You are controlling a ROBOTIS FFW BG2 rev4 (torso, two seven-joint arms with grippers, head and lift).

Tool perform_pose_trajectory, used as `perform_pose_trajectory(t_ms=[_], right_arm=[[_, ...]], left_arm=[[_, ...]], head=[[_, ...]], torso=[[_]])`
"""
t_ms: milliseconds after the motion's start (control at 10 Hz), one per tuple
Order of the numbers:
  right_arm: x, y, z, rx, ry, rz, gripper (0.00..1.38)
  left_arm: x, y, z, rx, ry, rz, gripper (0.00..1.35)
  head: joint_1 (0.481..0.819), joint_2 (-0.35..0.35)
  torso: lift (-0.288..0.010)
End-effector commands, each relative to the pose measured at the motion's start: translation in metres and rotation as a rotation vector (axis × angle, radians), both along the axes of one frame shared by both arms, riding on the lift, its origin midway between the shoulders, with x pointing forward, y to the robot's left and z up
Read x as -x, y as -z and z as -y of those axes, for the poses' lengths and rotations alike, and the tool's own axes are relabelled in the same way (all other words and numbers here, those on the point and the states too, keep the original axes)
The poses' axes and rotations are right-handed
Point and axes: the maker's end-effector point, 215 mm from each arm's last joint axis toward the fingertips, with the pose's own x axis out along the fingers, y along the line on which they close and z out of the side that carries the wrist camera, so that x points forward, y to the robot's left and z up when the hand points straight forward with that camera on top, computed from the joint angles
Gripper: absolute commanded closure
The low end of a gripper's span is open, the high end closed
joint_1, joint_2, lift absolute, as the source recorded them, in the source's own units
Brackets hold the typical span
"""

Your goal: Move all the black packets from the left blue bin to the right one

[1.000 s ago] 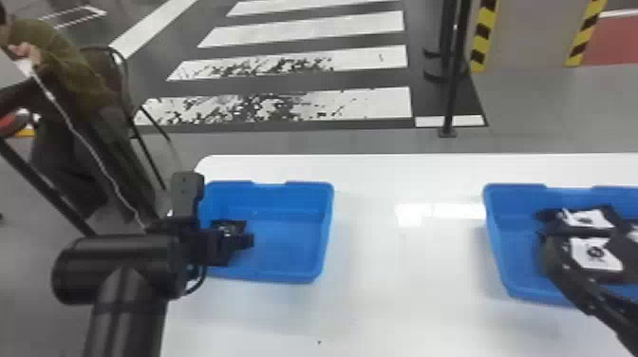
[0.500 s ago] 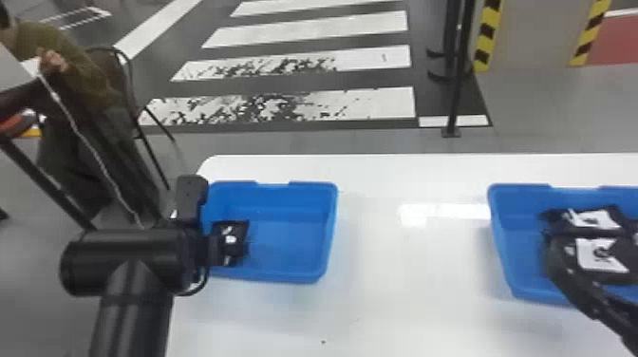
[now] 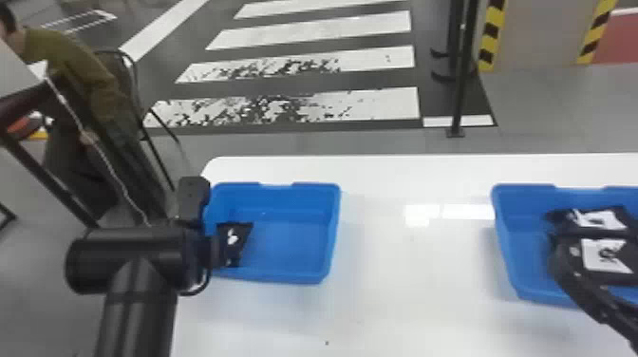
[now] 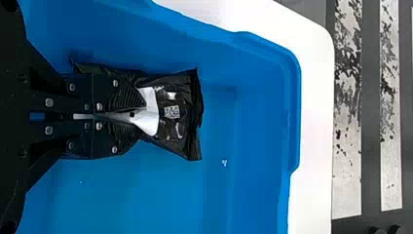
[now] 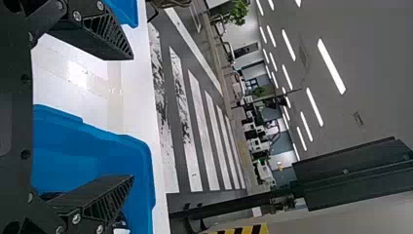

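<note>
At the left end of the left blue bin (image 3: 304, 278), my left gripper (image 3: 219, 251) is low beside a black packet (image 3: 239, 235) with a white mark. The left wrist view has my left gripper (image 4: 139, 116) shut on that packet (image 4: 187, 105), pinching it at its white patch; its dark far end spreads beyond the fingertips inside the bin. My right arm is parked at the right blue bin (image 3: 505, 256), its gripper (image 3: 567, 266) in front of black packets (image 3: 600, 254) with white labels. In the right wrist view my right gripper (image 5: 131, 117) stands open, nothing between its fingertips.
Both bins stand on a white table (image 3: 408, 294), with a wide stretch of tabletop between them. The left bin's walls (image 4: 292, 112) rise close around my left gripper. A dark pole (image 3: 460, 71) stands on the floor behind the table.
My left gripper, open a second ago, has closed on the left bin's packet. The right arm has stayed at its bin.
</note>
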Motion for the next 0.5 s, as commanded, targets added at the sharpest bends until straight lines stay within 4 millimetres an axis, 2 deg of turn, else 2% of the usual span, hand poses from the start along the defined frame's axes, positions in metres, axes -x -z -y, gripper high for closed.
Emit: perform_pose_trajectory(t_ms=[0, 100, 300, 400], right_arm=[[0.0, -0.001, -0.001, 0.0, -0.002, 0.003, 0.17], [0.0, 0.0, 0.0, 0.001, -0.002, 0.0, 0.17], [-0.002, -0.003, 0.0, -0.001, -0.002, 0.008, 0.17], [-0.005, -0.008, -0.007, -0.008, -0.019, 0.019, 0.17]], left_arm=[[-0.002, -0.015, 0.001, -0.016, 0.013, 0.044, 1.21], [-0.003, -0.037, 0.003, -0.039, 0.031, 0.094, 1.21], [-0.014, -0.08, 0.02, -0.068, 0.086, 0.2, 1.21], [-0.017, -0.1, 0.034, -0.072, 0.122, 0.255, 1.21]], head=[[0.695, 0.246], [0.695, 0.246], [0.695, 0.237], [0.695, 0.231]], torso=[[-0.14], [-0.14], [-0.14], [-0.14]])
